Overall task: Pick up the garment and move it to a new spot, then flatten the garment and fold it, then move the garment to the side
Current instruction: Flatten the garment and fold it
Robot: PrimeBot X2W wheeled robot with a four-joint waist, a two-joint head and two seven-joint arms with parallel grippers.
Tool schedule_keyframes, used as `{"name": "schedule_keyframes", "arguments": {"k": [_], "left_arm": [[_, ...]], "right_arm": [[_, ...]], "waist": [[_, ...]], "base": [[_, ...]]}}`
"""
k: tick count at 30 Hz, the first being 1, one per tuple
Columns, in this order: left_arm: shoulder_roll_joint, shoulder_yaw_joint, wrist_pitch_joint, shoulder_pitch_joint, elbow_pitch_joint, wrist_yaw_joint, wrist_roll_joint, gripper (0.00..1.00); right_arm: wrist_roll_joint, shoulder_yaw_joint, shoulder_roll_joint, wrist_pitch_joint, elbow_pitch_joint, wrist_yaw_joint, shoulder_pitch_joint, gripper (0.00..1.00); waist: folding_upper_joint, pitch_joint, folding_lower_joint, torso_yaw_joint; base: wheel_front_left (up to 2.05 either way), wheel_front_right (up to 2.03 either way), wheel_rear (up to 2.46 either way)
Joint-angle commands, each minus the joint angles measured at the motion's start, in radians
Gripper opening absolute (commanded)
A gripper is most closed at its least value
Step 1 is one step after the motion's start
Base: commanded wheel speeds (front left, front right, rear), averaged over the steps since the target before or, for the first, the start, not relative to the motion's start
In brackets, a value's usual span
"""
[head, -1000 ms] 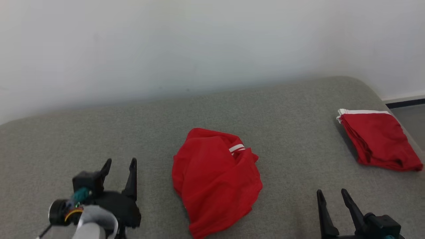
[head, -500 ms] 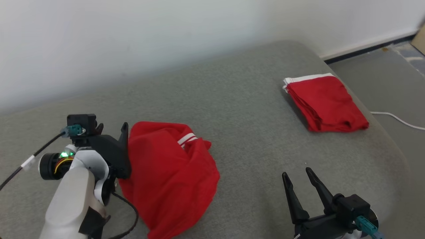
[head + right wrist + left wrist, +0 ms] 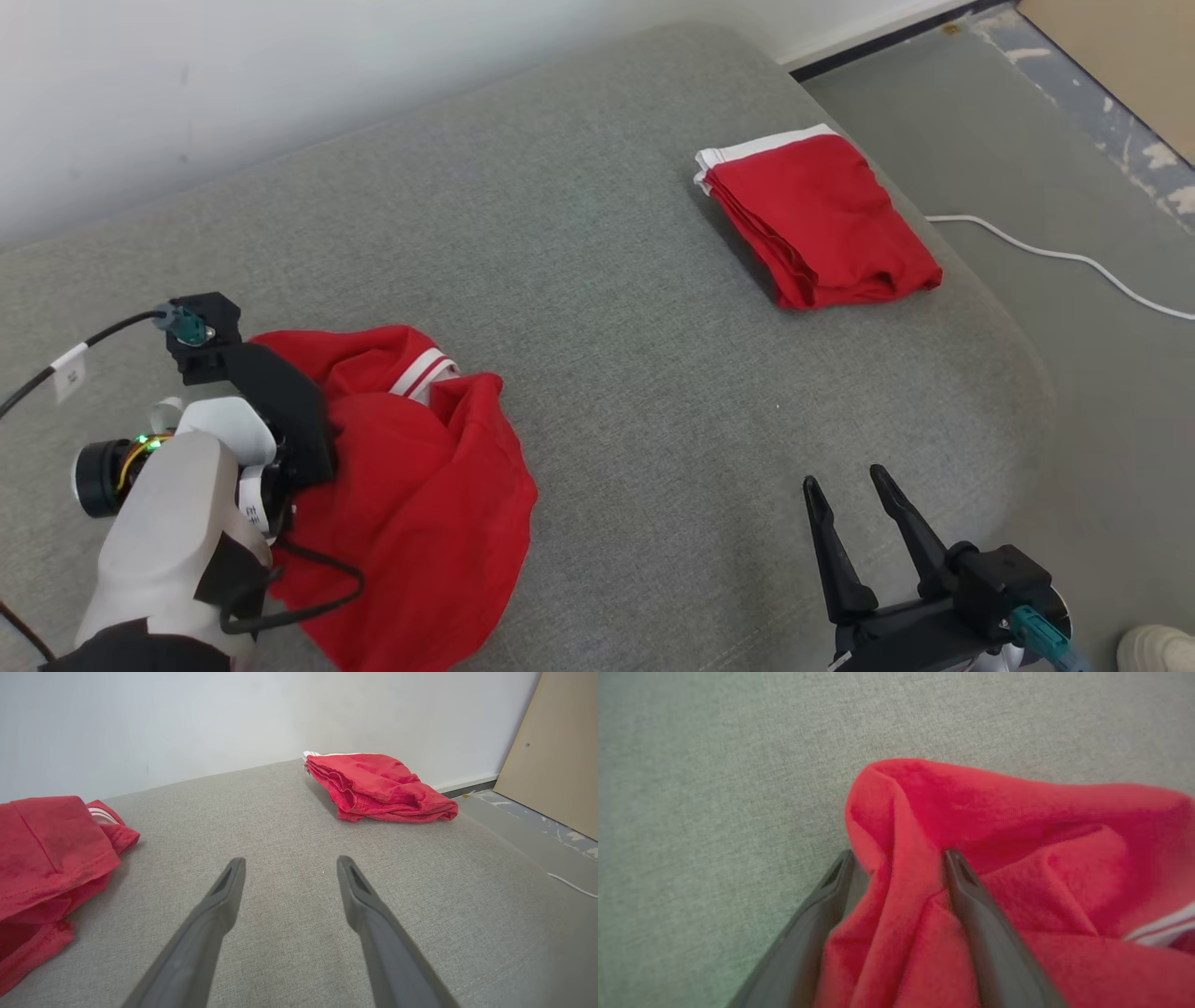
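Head view, lower left: the left arm's pale forearm rises from the bottom corner, with a black cable looping under the wrist. The left gripper is tipped down onto the left edge of the crumpled red garment.

Left wrist view: the left gripper stands wide apart and straddles a raised fold of the crumpled red garment. One finger lies on the outer side of the fold, next to the bare grey cushion. The other finger is pressed into the cloth. The fold sits between the fingers but is not pinched, so we record no grip. A white stripe shows at the right edge of this frame.

The garment lies in a heap at the lower left of the grey cushion, white stripes near its top.

Head view, lower right: the right gripper hovers over bare cushion with its fingers pointing up the frame. They are spread and have hold of nothing. The right wrist view confirms this: the right gripper is parted, with only grey fabric between the fingers. The crumpled garment is at that frame's left.

A folded red garment with a white band lies at the cushion's upper right, well apart from both grippers. It also shows in the right wrist view.

On the floor to the right there is a white cable.
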Motion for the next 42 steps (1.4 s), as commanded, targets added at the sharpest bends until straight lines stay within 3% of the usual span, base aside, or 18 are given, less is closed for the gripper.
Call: {"name": "schedule_keyframes", "arguments": {"k": [1,2,12,18,23,26,33,37,42], "left_arm": [[-0.002,-0.006,0.009,-0.007,0.010,0.004,0.004,0.81],[-0.007,-0.007,0.003,-0.006,0.008,-0.005,-0.001,0.00],[-0.077,-0.048,-0.301,-0.052,-0.128,-0.064,-0.010,0.00],[-0.108,-0.124,-0.494,-0.112,-0.223,-0.102,-0.061,0.00],[-0.114,-0.259,-0.630,-0.141,-0.337,-0.109,-0.236,0.00],[-0.112,-0.319,-0.656,-0.136,-0.381,-0.089,-0.299,0.00],[-0.110,-0.441,-0.681,0.005,-0.420,0.023,-0.370,0.00],[-0.109,-0.388,-0.682,0.134,-0.444,0.065,-0.341,0.00],[-0.107,-0.257,-0.682,0.326,-0.539,0.082,-0.287,0.00]], "right_arm": [[-0.007,-0.002,0.003,-0.005,0.001,-0.003,0.001,1.00],[-0.008,0.000,0.003,-0.004,0.001,-0.003,-0.001,1.00],[-0.004,0.011,-0.009,0.006,0.006,-0.003,-0.009,1.00],[-0.009,0.008,-0.011,0.016,0.005,-0.003,-0.002,1.00],[-0.011,0.012,-0.011,0.023,0.005,-0.003,0.002,1.00],[-0.012,0.003,-0.011,0.025,0.003,-0.003,0.007,1.00],[-0.001,-0.028,-0.014,0.022,-0.012,-0.003,0.029,1.00],[-0.002,-0.036,-0.011,0.020,-0.017,-0.003,0.026,1.00],[-0.009,-0.041,-0.007,0.020,-0.018,-0.003,0.028,1.00]], "waist": [[-0.0002,0.009,-0.0002,-0.011],[-0.0002,0.006,-0.0002,-0.009],[-0.0002,-0.031,-0.0002,0.045],[-0.0002,-0.058,-0.0002,0.074],[-0.0002,-0.089,-0.0002,0.082],[-0.0002,-0.096,-0.0002,0.094],[-0.0002,-0.090,-0.0002,0.194],[-0.0002,-0.081,-0.0002,0.272],[-0.0002,-0.095,-0.0002,0.358]], "base": [[0.00,0.00,0.00],[0.00,0.00,0.00],[0.00,0.00,0.00],[0.00,0.00,0.00],[0.00,0.00,0.00],[0.00,0.00,0.00],[0.00,0.00,0.00],[0.00,0.00,0.00],[0.00,0.00,0.00]]}}
